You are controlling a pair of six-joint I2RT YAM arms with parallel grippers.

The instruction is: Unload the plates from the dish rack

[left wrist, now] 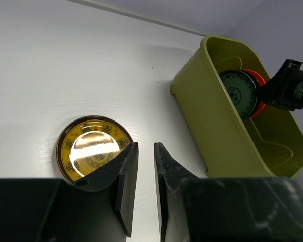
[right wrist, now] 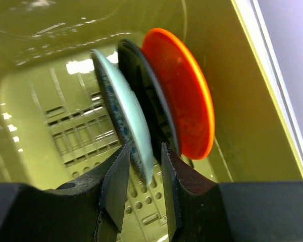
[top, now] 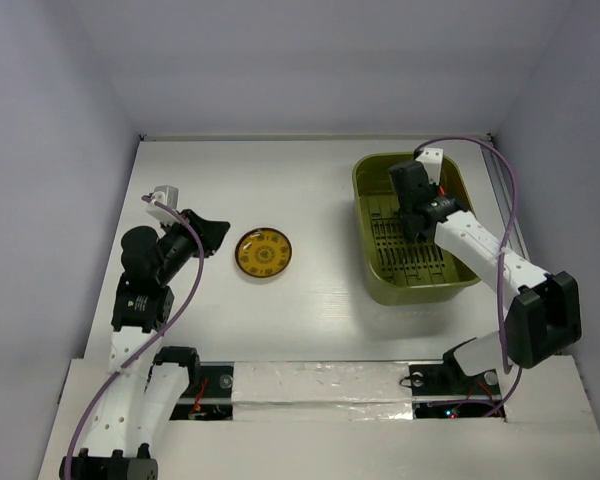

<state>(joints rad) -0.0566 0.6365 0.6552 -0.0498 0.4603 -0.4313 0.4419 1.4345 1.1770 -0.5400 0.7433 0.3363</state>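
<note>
The yellow-orange patterned plate [top: 263, 254] lies flat on the white table; it also shows in the left wrist view [left wrist: 93, 148]. My left gripper [top: 220, 232] hovers just left of it, its jaws a narrow gap apart and empty [left wrist: 145, 146]. The olive-green dish rack [top: 360, 210] stands at the right. Three plates stand on edge in it: light blue [right wrist: 123, 111], black [right wrist: 146, 96] and orange-red [right wrist: 184, 106]. My right gripper [right wrist: 145, 148] reaches into the rack [top: 415, 225], jaws open, straddling the light blue plate's rim.
The rack's near wall [left wrist: 212, 116] and slotted floor [right wrist: 65, 136] surround the right gripper. A purple cable [top: 505, 190] loops over the rack's right side. White walls enclose the table on three sides.
</note>
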